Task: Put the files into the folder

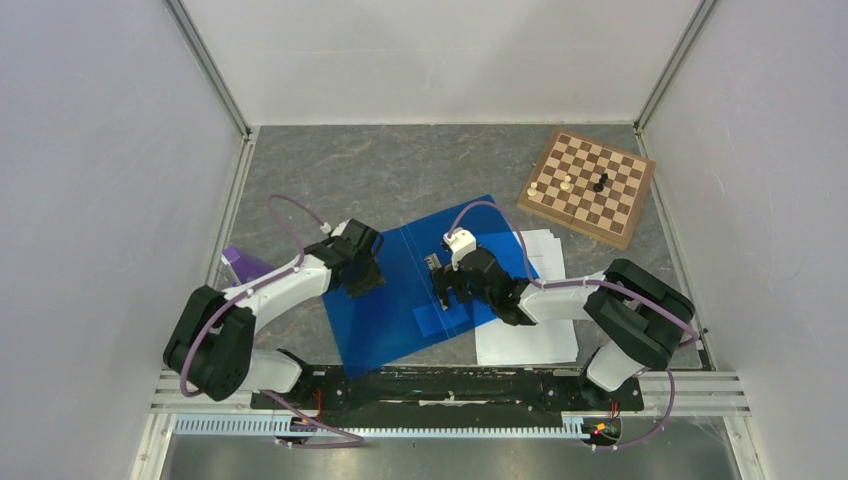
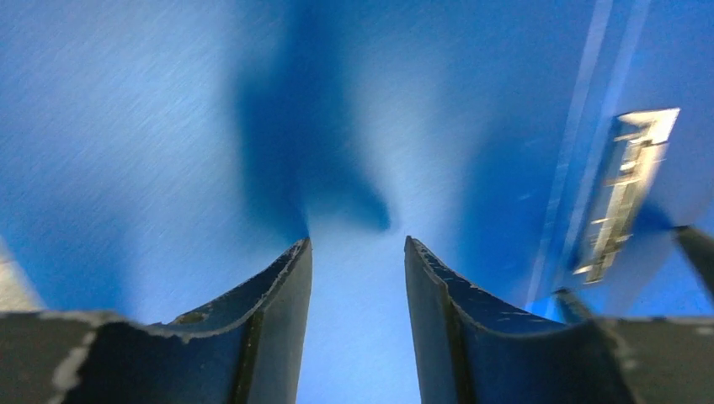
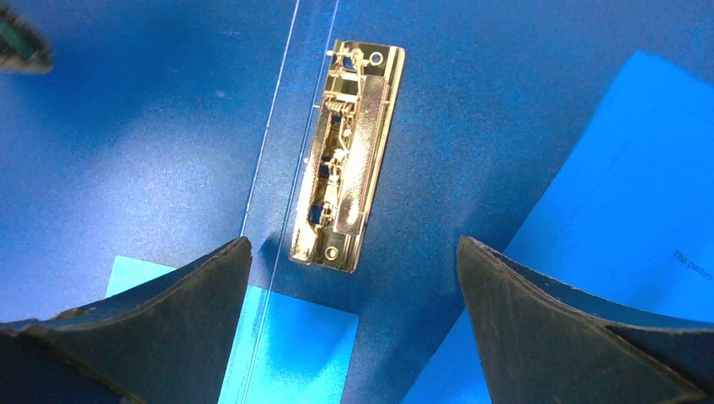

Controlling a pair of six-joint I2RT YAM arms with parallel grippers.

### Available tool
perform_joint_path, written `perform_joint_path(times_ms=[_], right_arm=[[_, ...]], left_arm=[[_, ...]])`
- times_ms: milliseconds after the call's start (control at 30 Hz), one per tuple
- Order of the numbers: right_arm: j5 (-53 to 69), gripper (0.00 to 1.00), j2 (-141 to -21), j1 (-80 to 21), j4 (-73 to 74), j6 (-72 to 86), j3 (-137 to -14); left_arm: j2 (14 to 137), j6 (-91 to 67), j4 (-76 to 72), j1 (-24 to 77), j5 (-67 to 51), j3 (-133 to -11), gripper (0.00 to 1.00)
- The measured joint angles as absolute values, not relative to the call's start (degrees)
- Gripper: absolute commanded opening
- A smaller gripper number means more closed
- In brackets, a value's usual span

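Folder (image 1: 390,330) lies spread under left gripper (image 2: 357,244) and right gripper (image 3: 354,240), both with fingers parted, empty.

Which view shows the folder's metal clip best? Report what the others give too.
The right wrist view: the metal clip lies sharp and whole on the open blue folder, its spring and holes plain. The left wrist view catches it blurred and slanted at the right edge. The top view shows only a tiny speck mid-folder.

A grey marbled table (image 1: 400,170) carries the blue folder (image 1: 400,310), lying open near its middle. The white files (image 1: 530,340) lie flat to the right, partly beneath the folder. A chessboard (image 1: 620,215) sits at the far right corner, and a purple object (image 1: 243,265) lies at the left edge.
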State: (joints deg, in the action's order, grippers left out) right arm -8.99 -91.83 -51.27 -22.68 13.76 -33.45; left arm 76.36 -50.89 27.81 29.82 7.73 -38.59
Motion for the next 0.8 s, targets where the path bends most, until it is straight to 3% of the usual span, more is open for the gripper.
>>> perform_joint_path(times_ms=[67,367,567,800], right_arm=[[-8.34,0.94,-91.55,-51.27,-22.9,13.58,-33.08],[-5.39,0.94,-89.67,-51.27,-23.33,13.5,-31.35],[-4.58,0.94,-87.85,-51.13,-21.1,13.5,-31.24],[-5.21,0.93,-83.9,-48.29,-16.12,15.49,-32.16]], left_arm=[[79.29,-51.18,28.16,30.98,8.75,-42.87,0.66],[96.97,-52.56,29.04,33.8,13.74,-64.31,0.86],[107.79,-52.4,29.8,34.06,16.82,-70.41,0.88],[110.59,-52.45,31.86,36.27,22.72,-73.21,0.89]])
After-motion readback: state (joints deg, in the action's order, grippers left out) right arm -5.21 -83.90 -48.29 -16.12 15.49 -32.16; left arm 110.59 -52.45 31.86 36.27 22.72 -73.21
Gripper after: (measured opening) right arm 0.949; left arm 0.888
